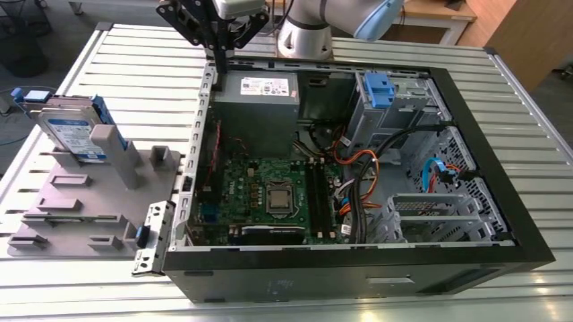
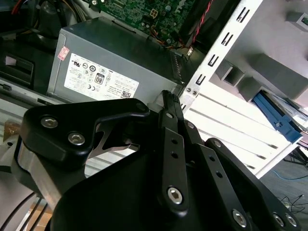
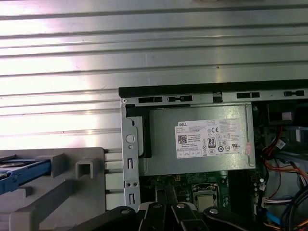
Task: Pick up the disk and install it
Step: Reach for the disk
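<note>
Black case [image 1: 358,268] wall lies nearest in the exterior view, the opened computer resting on a slatted metal table [image 1: 117,74]; at the exterior view's left a grey rack [image 1: 90,208] holds the disk [image 1: 74,134] upright on edge, well apart from the gripper [image 1: 217,59]; farther back the gripper hangs over the case's rear corner, just beside the power supply [image 1: 259,111]; wooden furniture [image 1: 514,33] stands beyond. The second wrist view shows the fingers [image 2: 173,139] pressed together, gripping nothing; both wrist views show the supply's white sticker up close.
</note>
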Available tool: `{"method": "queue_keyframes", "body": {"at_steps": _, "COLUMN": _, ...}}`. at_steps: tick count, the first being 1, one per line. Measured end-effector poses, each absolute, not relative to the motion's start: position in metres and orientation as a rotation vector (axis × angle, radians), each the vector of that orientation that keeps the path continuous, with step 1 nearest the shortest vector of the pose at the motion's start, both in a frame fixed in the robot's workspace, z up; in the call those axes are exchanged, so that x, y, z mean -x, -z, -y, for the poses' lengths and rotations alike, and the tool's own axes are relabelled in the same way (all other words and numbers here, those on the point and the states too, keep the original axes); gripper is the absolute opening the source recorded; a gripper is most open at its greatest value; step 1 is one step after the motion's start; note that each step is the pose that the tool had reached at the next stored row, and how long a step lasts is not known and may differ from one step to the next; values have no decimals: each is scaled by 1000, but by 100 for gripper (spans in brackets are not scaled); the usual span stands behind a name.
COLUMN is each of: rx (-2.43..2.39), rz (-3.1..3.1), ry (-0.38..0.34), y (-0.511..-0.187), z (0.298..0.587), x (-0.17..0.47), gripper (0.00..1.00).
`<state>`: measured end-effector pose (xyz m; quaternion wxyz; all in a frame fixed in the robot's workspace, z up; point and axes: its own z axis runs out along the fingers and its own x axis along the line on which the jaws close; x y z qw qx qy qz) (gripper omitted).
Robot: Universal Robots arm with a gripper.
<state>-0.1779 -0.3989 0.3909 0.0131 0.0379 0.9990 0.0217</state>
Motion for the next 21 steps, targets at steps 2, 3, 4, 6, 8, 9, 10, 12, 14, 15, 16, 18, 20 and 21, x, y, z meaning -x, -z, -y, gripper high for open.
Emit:
{"method": "queue_keyframes", "body": {"at_steps": 2, "rx": -118, "rz": -3112, "ry": -68, "y": -391, "z": 399, "x": 178, "gripper": 11}}
{"method": "queue_keyframes", "body": {"at_steps": 3, "rx": -118, "rz": -3112, "ry": -68, "y": -391, "z": 399, "x": 179, "gripper": 11}}
{"method": "queue_keyframes", "body": {"at_steps": 4, "rx": -118, "rz": -3113, "ry": -68, "y": -391, "z": 399, "x": 179, "gripper": 11}}
{"method": "queue_keyframes", "body": {"at_steps": 6, "rx": -118, "rz": -3112, "ry": -68, "y": -391, "z": 399, "x": 181, "gripper": 11}}
{"method": "queue_keyframes", "body": {"at_steps": 8, "rx": -118, "rz": -3112, "ry": -68, "y": -391, "z": 399, "x": 182, "gripper": 11}}
{"method": "queue_keyframes", "body": {"at_steps": 9, "rx": -118, "rz": -3112, "ry": -68, "y": -391, "z": 399, "x": 182, "gripper": 11}}
{"method": "queue_keyframes", "body": {"at_steps": 10, "rx": -118, "rz": -3113, "ry": -68, "y": -391, "z": 399, "x": 182, "gripper": 11}}
{"method": "queue_keyframes", "body": {"at_steps": 12, "rx": -118, "rz": -3113, "ry": -68, "y": -391, "z": 399, "x": 182, "gripper": 11}}
{"method": "queue_keyframes", "body": {"at_steps": 14, "rx": -118, "rz": -3113, "ry": -68, "y": -391, "z": 399, "x": 183, "gripper": 11}}
{"method": "queue_keyframes", "body": {"at_steps": 15, "rx": -118, "rz": -3113, "ry": -68, "y": -391, "z": 399, "x": 183, "gripper": 11}}
{"method": "queue_keyframes", "body": {"at_steps": 16, "rx": -118, "rz": -3112, "ry": -68, "y": -391, "z": 399, "x": 183, "gripper": 11}}
{"method": "queue_keyframes", "body": {"at_steps": 18, "rx": -118, "rz": -3112, "ry": -68, "y": -391, "z": 399, "x": 183, "gripper": 11}}
{"method": "queue_keyframes", "body": {"at_steps": 20, "rx": -118, "rz": -3112, "ry": -68, "y": -391, "z": 399, "x": 183, "gripper": 11}}
{"method": "queue_keyframes", "body": {"at_steps": 21, "rx": -118, "rz": -3112, "ry": -68, "y": -391, "z": 399, "x": 184, "gripper": 11}}
